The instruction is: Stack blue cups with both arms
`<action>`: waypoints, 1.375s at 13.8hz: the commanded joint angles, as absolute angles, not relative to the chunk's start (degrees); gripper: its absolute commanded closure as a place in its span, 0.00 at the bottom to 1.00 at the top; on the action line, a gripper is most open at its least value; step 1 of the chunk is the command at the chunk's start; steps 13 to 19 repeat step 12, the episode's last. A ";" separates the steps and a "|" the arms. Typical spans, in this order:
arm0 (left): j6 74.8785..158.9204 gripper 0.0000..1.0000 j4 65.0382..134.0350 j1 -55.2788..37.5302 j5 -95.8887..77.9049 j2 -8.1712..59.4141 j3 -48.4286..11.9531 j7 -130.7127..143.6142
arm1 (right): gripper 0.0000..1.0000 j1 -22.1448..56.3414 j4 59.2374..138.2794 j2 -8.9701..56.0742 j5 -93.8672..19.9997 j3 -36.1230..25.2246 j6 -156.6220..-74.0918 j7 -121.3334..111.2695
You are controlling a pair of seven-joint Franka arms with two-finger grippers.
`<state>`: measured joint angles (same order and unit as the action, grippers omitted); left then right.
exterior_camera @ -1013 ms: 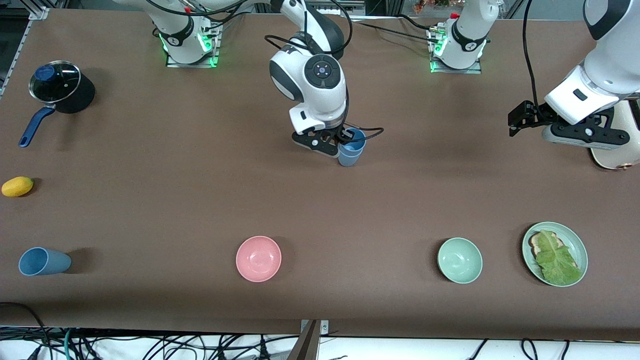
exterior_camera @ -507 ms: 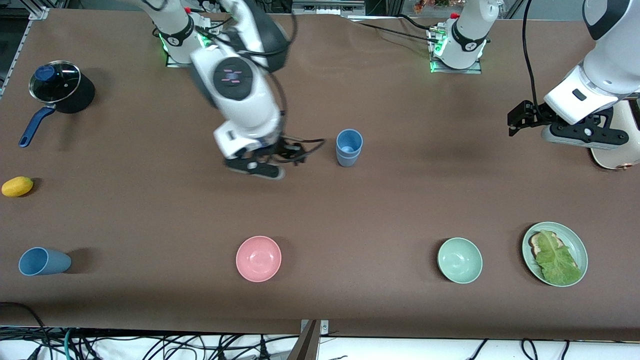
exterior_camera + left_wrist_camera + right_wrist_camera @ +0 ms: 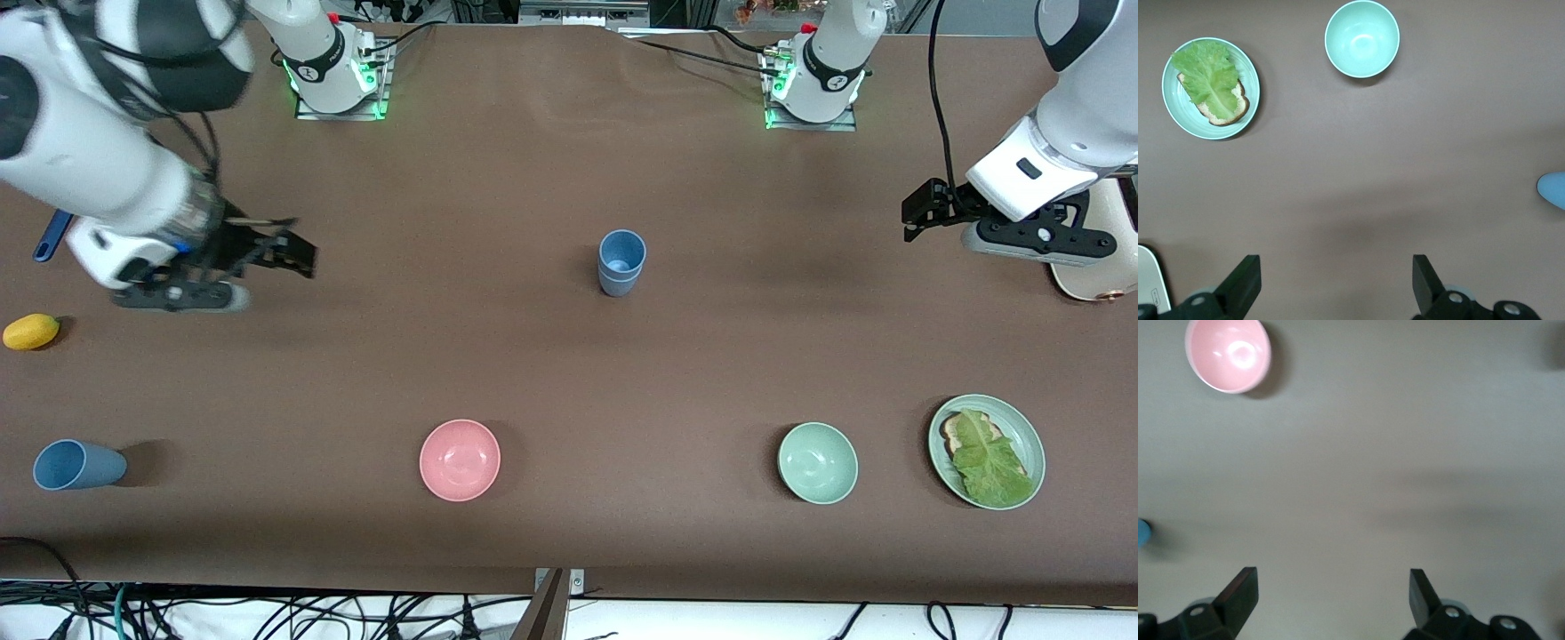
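over the bare brown table [image 3: 533, 373] at the right arm's end, the right gripper [image 3: 289, 252] hangs with its fingers spread wide and nothing between them; its wrist view shows only tabletop between the two black tips, with the pink bowl [image 3: 1228, 355] off to one side. two blue cups [image 3: 621, 261] stand nested and upright near the middle of the table. a third blue cup [image 3: 77, 465] lies on its side close to the front camera, toward the right arm's end, its mouth turned away from the pink bowl.

judging by that, the step in hand is fetching the lying cup. to do it well, the right gripper should come down across the cup's body, not its rim, close gently since a tapered tumbler can squirt out or roll, then turn it upright and lower it straight into the nested pair.

the left gripper [image 3: 920, 213] waits over the left arm's end of the table, fingers wide and holding nothing.

the surface is a plain matte brown sheet. also on it are a green bowl [image 3: 817, 462], a plate [image 3: 1024, 429] with lettuce on bread, and a lemon [image 3: 31, 332] at the edge. cables hang below the table's near edge.
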<state>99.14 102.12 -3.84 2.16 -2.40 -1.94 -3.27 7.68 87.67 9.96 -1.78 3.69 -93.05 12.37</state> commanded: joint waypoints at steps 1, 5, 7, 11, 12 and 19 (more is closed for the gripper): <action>97.74 0.00 102.66 -4.22 1.05 -3.34 -1.32 -4.57 | 0.00 5.55 90.09 6.95 -2.20 5.01 -90.97 10.47; 97.82 0.00 102.57 -4.22 1.05 -3.25 -1.32 -4.66 | 0.00 4.57 90.26 6.24 -2.20 5.01 -91.14 8.35; 97.82 0.00 102.57 -4.39 1.05 -3.25 -1.41 -4.57 | 0.00 4.66 90.26 5.98 -2.11 5.01 -91.05 8.52; 97.82 0.00 102.57 -4.31 1.05 -3.25 -1.32 -4.66 | 0.00 4.66 90.26 5.89 -2.11 5.01 -90.97 8.17; 97.82 0.00 102.57 -4.39 1.05 -3.25 -1.41 -4.57 | 0.00 4.66 90.35 5.80 -2.11 5.01 -90.88 8.17; 97.82 0.00 102.57 -4.39 1.05 -3.25 -1.41 -4.57 | 0.00 4.66 90.35 5.80 -2.11 5.01 -90.88 8.17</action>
